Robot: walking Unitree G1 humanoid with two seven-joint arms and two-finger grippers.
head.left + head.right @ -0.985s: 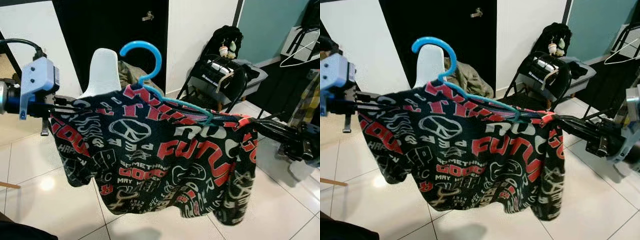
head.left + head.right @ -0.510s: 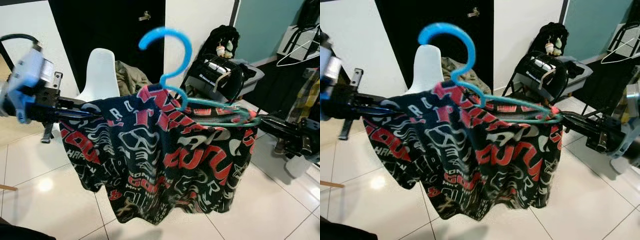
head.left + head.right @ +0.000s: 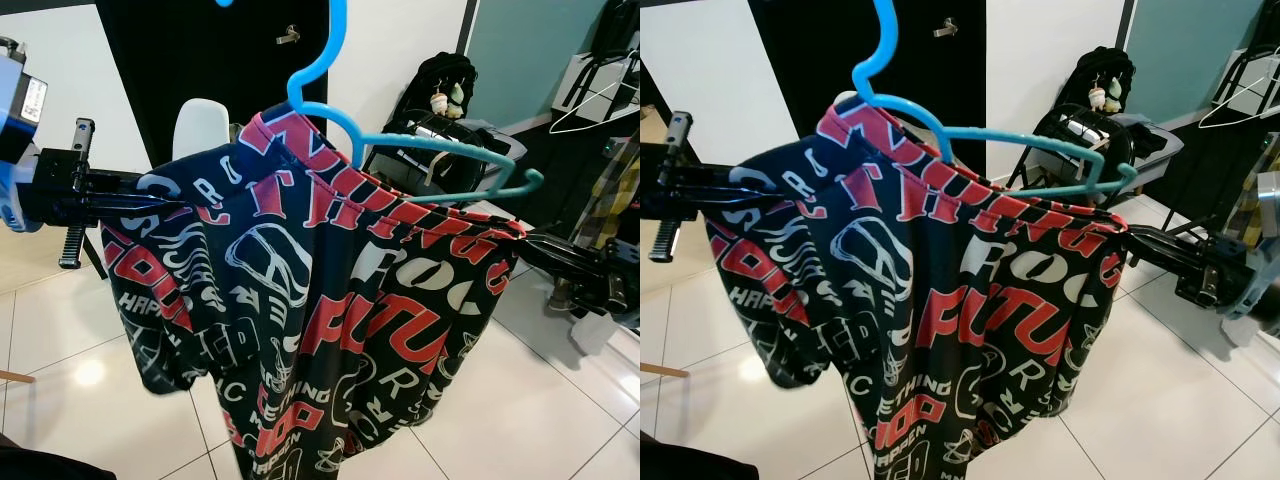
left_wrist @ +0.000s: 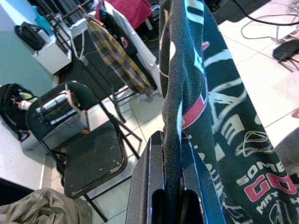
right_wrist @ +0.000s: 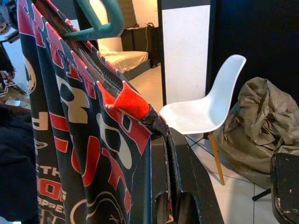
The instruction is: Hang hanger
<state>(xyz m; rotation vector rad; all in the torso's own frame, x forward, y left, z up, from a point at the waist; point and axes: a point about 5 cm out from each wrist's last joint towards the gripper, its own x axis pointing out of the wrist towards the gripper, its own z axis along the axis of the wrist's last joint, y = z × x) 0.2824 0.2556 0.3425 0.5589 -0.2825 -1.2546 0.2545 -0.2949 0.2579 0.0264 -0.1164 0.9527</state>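
both grippers, left and right, are clamped on the shirt, stretched between them; blue hanger sits tilted in the neck opening.

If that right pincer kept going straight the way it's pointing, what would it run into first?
The right pincer is shut on the printed garment, so cloth comes first. Beyond it, the line seems to lead toward the white chair, though depth is hard to judge.
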